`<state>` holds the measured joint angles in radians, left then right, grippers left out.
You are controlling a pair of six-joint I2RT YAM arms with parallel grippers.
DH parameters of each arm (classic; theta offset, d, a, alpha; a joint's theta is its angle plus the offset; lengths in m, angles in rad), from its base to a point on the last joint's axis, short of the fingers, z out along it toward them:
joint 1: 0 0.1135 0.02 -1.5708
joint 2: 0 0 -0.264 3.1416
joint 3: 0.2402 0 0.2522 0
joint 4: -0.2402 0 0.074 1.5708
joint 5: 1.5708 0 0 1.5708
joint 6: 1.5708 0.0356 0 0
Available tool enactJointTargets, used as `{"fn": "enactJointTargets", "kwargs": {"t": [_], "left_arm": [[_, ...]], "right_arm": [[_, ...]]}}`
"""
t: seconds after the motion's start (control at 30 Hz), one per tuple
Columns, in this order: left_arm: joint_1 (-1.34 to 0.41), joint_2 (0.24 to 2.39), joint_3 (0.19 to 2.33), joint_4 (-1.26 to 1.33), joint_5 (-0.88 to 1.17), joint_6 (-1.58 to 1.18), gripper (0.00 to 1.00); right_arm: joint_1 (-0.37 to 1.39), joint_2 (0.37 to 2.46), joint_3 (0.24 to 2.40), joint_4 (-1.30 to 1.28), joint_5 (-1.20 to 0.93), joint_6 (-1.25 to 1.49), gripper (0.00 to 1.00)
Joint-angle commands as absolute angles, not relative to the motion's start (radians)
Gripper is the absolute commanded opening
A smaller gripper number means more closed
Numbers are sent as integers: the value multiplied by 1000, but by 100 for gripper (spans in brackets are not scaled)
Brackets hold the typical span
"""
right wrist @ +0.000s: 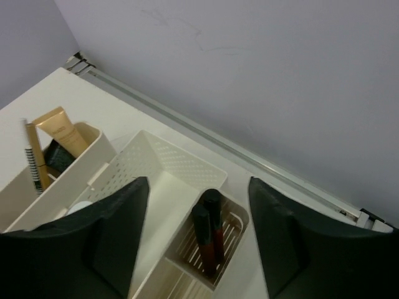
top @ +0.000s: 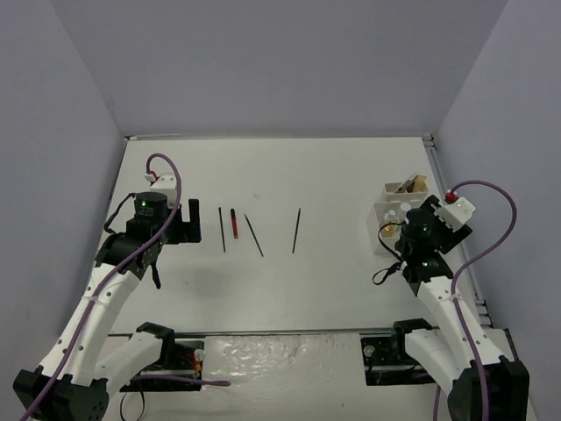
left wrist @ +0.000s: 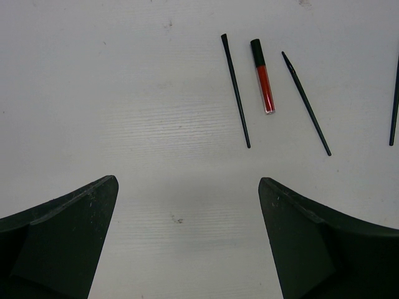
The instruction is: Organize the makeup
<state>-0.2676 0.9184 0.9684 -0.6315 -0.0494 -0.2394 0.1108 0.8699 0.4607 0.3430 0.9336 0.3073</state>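
Note:
Four thin sticks lie on the white table: a black pencil (top: pixel 222 230), a red stick with a black cap (top: pixel 234 223), a black pencil (top: pixel 254 235) and a black pencil (top: pixel 296 231). In the left wrist view they show as black (left wrist: pixel 235 90), red (left wrist: pixel 264 76), black (left wrist: pixel 306 103) and black (left wrist: pixel 394 103). My left gripper (top: pixel 181 226) (left wrist: pixel 187 205) is open and empty, left of them. My right gripper (top: pixel 399 235) (right wrist: pixel 199 215) is open over the white tray (right wrist: pixel 165 168), above two red sticks (right wrist: pixel 209 233) standing in a small compartment. A beige tube (right wrist: pixel 62 131) and a striped stick (right wrist: pixel 34 163) stand in another compartment.
The white compartmented tray (top: pixel 390 210) stands at the table's right side near the right wall. Grey walls enclose the table on three sides. A metal rail (right wrist: pixel 212 134) runs along the table edge behind the tray.

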Motion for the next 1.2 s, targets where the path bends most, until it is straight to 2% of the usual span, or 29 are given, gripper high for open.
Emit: {"fn": "enactJointTargets", "kwargs": {"t": [0.0,0.07,0.27,0.43,0.57,0.9,1.07,1.17], "left_arm": [[-261,942,980,-593,-41,-258,94],[-261,974,991,-598,-25,-273,94],[-262,1069,1025,-596,76,-340,95],[-271,1179,1065,-565,126,-413,94],[-317,1282,1118,-534,91,-463,93],[-393,1656,1318,-530,9,-571,73],[-411,1763,1381,-531,-25,-594,51],[-415,1813,1402,-544,-37,-607,44]], "right_arm": [[107,819,602,230,839,360,70],[107,824,678,170,747,360,79],[107,939,927,-60,405,296,96],[107,1056,1051,-143,25,289,100],[112,1105,1049,-143,-145,302,100],[117,1046,958,-132,-198,281,100],[117,1013,925,-132,-228,267,100],[117,991,920,-132,-242,267,100]]}}
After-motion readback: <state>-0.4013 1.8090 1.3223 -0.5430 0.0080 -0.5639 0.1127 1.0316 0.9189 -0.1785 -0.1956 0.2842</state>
